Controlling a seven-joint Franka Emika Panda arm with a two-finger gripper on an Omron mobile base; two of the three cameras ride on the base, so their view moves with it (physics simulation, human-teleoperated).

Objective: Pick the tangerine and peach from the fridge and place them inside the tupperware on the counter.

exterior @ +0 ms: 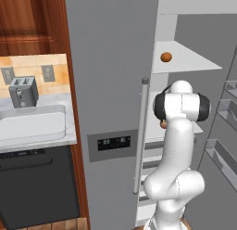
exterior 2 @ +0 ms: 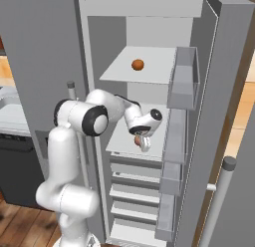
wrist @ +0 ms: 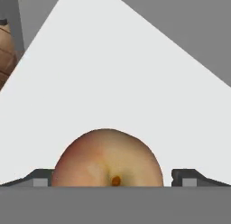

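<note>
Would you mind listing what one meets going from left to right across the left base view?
Toaster → tupperware on the counter → fridge display panel → fridge bar handle → tangerine on an upper shelf → open door's bins.

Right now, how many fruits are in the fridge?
2. The tangerine lies on the upper shelf. The peach is on the shelf below, between the fingers of the gripper. Others may be hidden.
</note>
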